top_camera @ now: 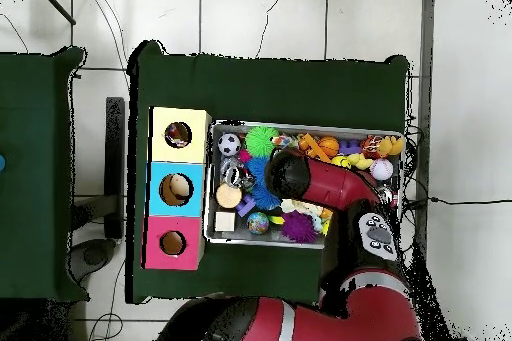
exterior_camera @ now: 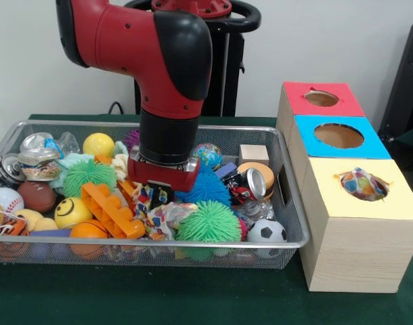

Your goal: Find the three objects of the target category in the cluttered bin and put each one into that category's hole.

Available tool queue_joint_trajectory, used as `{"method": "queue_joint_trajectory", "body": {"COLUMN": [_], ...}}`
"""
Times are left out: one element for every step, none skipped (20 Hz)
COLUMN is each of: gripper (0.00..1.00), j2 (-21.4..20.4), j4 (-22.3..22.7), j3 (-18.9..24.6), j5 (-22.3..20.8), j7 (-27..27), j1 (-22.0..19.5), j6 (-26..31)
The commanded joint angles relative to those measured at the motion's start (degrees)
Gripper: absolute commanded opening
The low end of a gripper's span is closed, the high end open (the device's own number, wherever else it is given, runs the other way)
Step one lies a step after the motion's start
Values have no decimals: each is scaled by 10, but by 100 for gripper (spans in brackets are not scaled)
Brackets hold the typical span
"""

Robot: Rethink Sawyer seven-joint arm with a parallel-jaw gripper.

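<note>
Claw [exterior_camera: 154,196] sits low on spotted white cloth piece [exterior_camera: 167,218] in silver wire-mesh bin [exterior_camera: 288,186]; finger state unclear; risk: snagging orange plastic brick [exterior_camera: 112,210] beside the cloth.

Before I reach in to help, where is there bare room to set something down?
Bare green table lies in front of the basket and beside the wooden box. Inside the basket it is crowded rim to rim, with the arm down in the middle.

Robot lab: pedestal arm [exterior_camera: 152,61], green-clothed table [exterior_camera: 125,298]
</note>
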Motion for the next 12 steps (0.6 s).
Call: {"method": "queue_joint_trajectory", "body": {"gripper": [0,0,0,0,0,0,0,0,0,0,0,0], "j2": [45,44,44,41,37,27,15,4,-4,-20,-31,-41], "j4": [0,-1,-2,-4,-3,1,2,2,3,9,11,13], "j3": [61,59,57,53,51,51,47,42,39,30,22,13], "j5": [-7,-6,-5,-3,-1,1,2,2,4,6,7,8], "j7": [59,60,61,62,64,65,65,64,64,69,73,76], "j1": [-12,-11,-9,-5,-3,-3,1,4,9,18,27,35], "j6": [-15,-13,-10,-1,3,6,17,28,41,54,65,77]}}
